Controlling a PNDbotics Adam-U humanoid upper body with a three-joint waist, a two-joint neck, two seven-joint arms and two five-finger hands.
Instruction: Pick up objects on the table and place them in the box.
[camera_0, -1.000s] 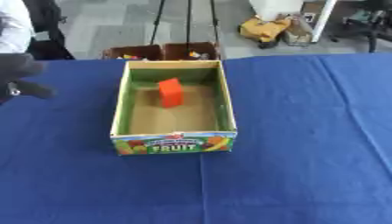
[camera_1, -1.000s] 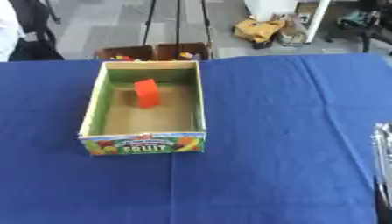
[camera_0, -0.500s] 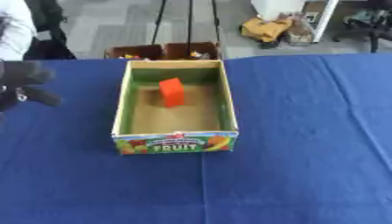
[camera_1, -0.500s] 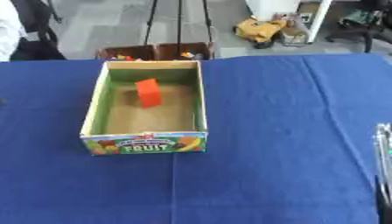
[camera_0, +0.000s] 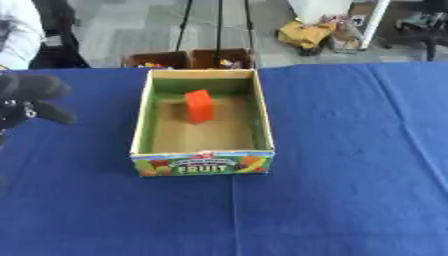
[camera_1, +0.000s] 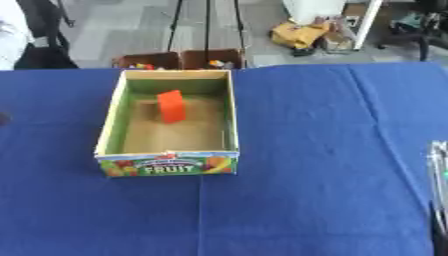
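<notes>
A cardboard box (camera_0: 202, 163) with green inner walls and a "FRUIT" label on its front stands in the middle of the blue table (camera_0: 350, 150). An orange block (camera_0: 199, 106) stands upright inside it, towards the far side. My left hand (camera_0: 28, 98), black, hangs at the left edge of the left eye view, level with the box and well apart from it, with nothing visible in it. Only a thin silver strip of my right hand (camera_1: 437, 186) shows, at the right edge of the right eye view, its fingers straight and holding nothing.
Two small brown boxes (camera_0: 188, 58) with bits in them sit just past the table's far edge, with tripod legs (camera_0: 219, 25) behind them. A person (camera_0: 17, 35) stands at the far left. Blue cloth stretches to the right of the box and in front of it.
My left hand has come a little further into view from the left edge. The box, the orange block and the right hand have stayed put.
</notes>
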